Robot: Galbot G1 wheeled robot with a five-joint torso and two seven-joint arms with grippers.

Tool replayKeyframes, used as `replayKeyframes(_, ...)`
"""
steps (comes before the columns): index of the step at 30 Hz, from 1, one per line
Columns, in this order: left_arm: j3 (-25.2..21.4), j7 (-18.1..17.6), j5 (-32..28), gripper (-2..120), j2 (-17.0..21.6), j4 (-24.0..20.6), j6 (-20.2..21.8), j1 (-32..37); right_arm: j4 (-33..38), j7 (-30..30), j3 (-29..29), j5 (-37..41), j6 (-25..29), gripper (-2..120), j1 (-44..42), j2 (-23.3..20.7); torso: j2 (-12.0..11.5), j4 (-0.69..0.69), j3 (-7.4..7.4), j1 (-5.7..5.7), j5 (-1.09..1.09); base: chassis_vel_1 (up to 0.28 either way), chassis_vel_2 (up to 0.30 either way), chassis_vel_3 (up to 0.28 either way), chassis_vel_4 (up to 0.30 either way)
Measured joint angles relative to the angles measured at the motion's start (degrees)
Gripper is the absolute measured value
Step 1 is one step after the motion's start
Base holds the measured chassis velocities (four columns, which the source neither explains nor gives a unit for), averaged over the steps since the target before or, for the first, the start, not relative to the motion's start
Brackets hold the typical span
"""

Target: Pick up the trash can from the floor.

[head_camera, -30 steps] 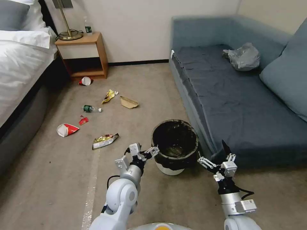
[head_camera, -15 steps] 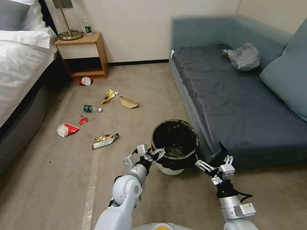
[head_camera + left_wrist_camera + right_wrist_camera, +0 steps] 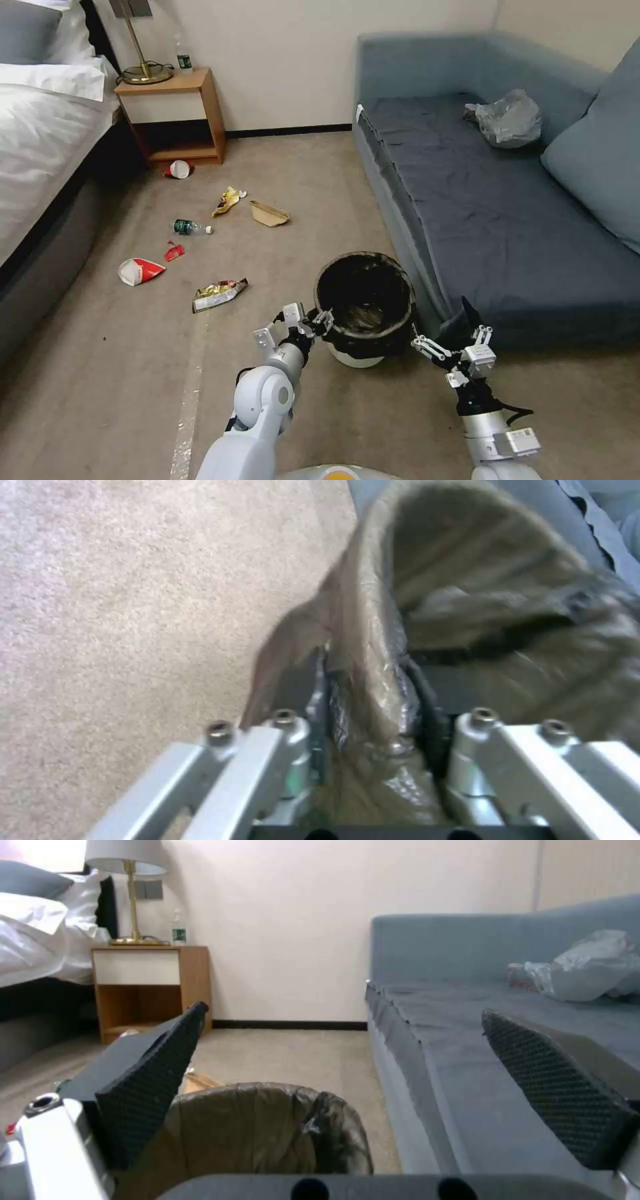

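Observation:
The trash can [image 3: 365,293] is a small round white bin with a black liner folded over its rim. It stands on the beige carpet floor [image 3: 300,180], close against the sofa's front. My left gripper [image 3: 325,319] is at the can's near-left rim, shut on it. In the left wrist view, the gripper [image 3: 373,690] has the lined rim of the can [image 3: 467,580] pinched between its two fingers. My right gripper [image 3: 441,327] hangs open just right of the can, near the sofa base. Its black pads [image 3: 153,1080] stand wide apart to the right of the can [image 3: 267,1130].
A blue sofa [image 3: 507,220] with a grey plastic bag [image 3: 510,119] borders the can on the right. Litter lies on the carpet to the left: a snack wrapper [image 3: 219,293], a red-white cup [image 3: 139,270], a bottle [image 3: 190,227]. Bed [image 3: 40,133] and nightstand [image 3: 175,113] are far left.
My left gripper moved down onto the can's rim and closed on it, and the can shifted slightly. The right gripper drifted a little.

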Motion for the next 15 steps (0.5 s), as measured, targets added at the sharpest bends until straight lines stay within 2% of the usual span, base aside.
replayKeyframes(2, -0.19, -0.12, 0.84, 11, 0.12, 0.35, -0.11, 0.14, 0.03, 0.02, 0.03, -0.02, -0.09, 100, 0.01, -0.05, 0.00, 0.01, 0.00, 0.00, -0.01, 0.000, 0.000, 0.000, 0.000)
replayKeyframes(3, -0.19, -0.12, 0.84, 11, 0.12, 0.35, -0.11, 0.14, 0.03, 0.02, 0.03, -0.02, -0.09, 100, 0.01, -0.05, 0.00, 0.01, 0.00, 0.00, -0.01, 0.000, 0.000, 0.000, 0.000)
replayKeyframes(4, -0.25, -0.13, 1.48, 6, 0.17, 0.36, -0.41, 0.23, 0.07, 0.03, 0.06, -0.02, -0.15, 100, 0.01, -0.09, 0.00, -0.01, 0.00, 0.00, 0.00, 0.000, 0.000, 0.000, 0.000)
replayKeyframes(9, -0.33, -0.69, 3.46, 5, 0.62, -0.94, -3.39, 1.10, 0.08, 0.07, 0.28, -0.02, -0.27, 100, 0.17, -0.25, -0.01, 0.00, 0.01, 0.00, -0.02, 0.000, 0.000, 0.000, 0.000)
replayKeyframes(11, -0.26, -2.34, 5.70, 5, 1.51, -4.14, -6.59, 2.73, -0.04, 0.12, 0.52, 0.14, -0.40, 100, 0.55, -0.34, 0.00, 0.01, 0.00, 0.00, 0.00, 0.000, 0.000, 0.000, 0.000)
replayKeyframes(15, -0.01, -4.85, 9.25, 5, 2.40, -7.36, -9.33, 4.44, -0.36, 0.24, 0.73, 0.32, -0.54, 100, 1.12, -0.42, 0.00, -0.01, 0.00, 0.00, 0.00, 0.000, 0.000, 0.000, 0.000)
